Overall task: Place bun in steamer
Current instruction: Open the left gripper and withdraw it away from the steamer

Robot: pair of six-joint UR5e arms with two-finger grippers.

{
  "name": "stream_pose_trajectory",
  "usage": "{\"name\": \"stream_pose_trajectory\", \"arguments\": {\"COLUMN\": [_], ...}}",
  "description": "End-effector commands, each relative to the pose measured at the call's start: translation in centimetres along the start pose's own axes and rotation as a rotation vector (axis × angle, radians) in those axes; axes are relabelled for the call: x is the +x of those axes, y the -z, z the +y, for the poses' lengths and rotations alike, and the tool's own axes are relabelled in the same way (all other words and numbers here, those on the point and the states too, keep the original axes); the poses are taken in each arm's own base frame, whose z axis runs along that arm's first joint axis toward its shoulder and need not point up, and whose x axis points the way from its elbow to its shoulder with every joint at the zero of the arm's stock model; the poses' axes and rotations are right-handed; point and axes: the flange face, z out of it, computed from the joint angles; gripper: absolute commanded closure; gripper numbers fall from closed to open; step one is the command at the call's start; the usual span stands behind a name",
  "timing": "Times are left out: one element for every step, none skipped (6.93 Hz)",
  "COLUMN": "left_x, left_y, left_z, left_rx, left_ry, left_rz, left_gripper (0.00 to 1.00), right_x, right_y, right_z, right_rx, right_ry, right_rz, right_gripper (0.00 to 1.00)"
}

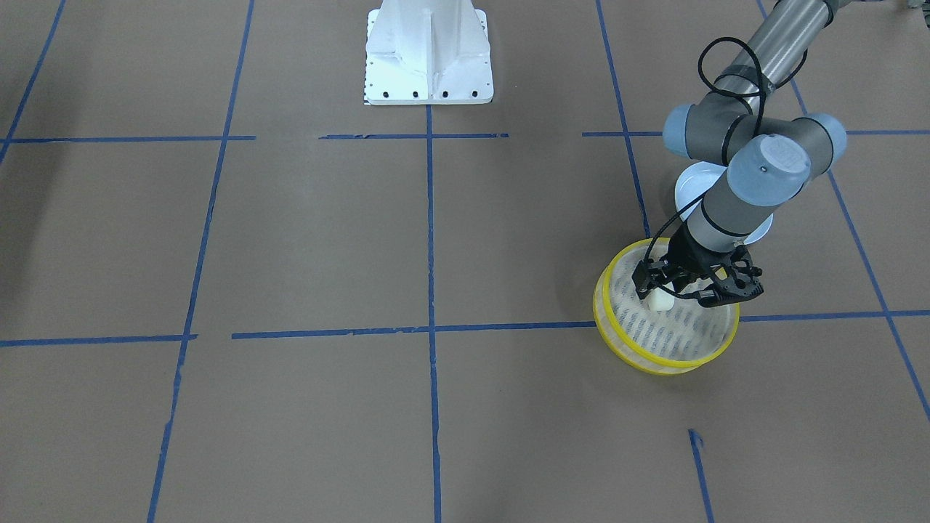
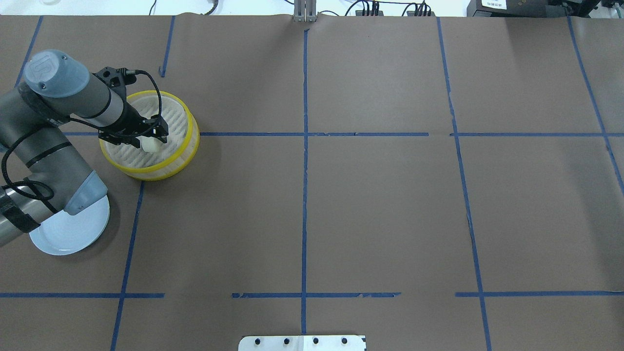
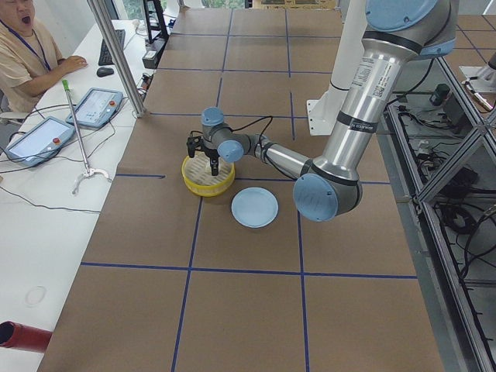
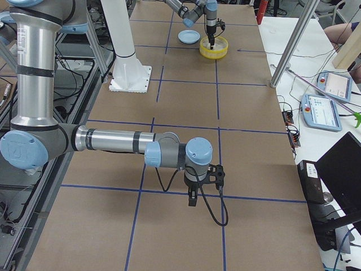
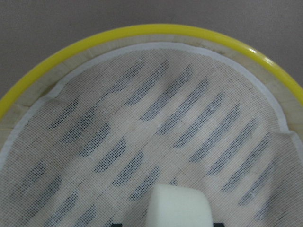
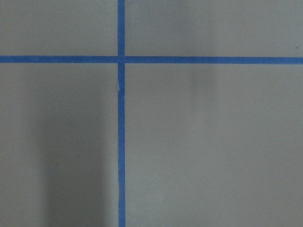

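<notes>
The steamer (image 1: 657, 362) is a round basket with yellow rims and a slotted mesh floor, at the robot's left side of the table; it also shows in the overhead view (image 2: 146, 174). My left gripper (image 1: 656, 290) reaches down into it and is opening to let go of the bun (image 1: 661, 303), a small cream-white block on the mesh. In the left wrist view the bun (image 5: 180, 208) sits at the bottom centre over the steamer floor (image 5: 156, 109). My right gripper (image 4: 192, 197) shows only in the exterior right view, pointing down over bare table; it is open.
A pale blue plate (image 2: 68, 234) lies beside the steamer, toward the robot, partly under the left arm's elbow. The white robot base (image 1: 429, 58) stands at the table's middle edge. Blue tape lines cross the brown table.
</notes>
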Motion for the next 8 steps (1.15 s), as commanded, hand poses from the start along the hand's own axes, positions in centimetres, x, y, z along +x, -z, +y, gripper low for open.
{"name": "stream_pose_trajectory", "arguments": {"left_x": [-0.5,-0.8,-0.7,-1.2,-2.4,-6.5,-12.9,-21.2], "left_y": [1.4,2.5,4.8,7.6,9.7,13.8,17.1,20.3], "left_z": [-0.9,-1.6,-2.5,-3.7,-3.8,-5.1,-5.6,-5.9], "left_rx": [0.024,0.041,0.065,0.106,0.122,0.148,0.135,0.132], "left_ry": [0.005,0.009,-0.039,-0.058,-0.056,-0.137,-0.190,-0.244], "left_rz": [0.008,0.019,0.040,0.060,0.053,0.026,0.009,0.012], "left_gripper": [0.07,0.02,0.01,0.01,0.01,0.01,0.01,0.01], "right_x": [0.0,0.0,0.0,0.0,0.0,0.0,0.0,0.0], "right_y": [0.0,0.0,0.0,0.0,0.0,0.0,0.0,0.0], "right_z": [0.1,0.1,0.0,0.0,0.0,0.0,0.0,0.0], "right_rx": [-0.001,-0.001,0.000,0.000,0.000,0.000,0.000,0.000], "right_ry": [-0.001,-0.001,0.000,0.000,0.000,0.000,0.000,0.000], "right_rz": [0.000,0.000,0.000,0.000,0.000,0.000,0.000,0.000], "right_gripper": [0.00,0.00,0.00,0.00,0.00,0.00,0.00,0.00]}}
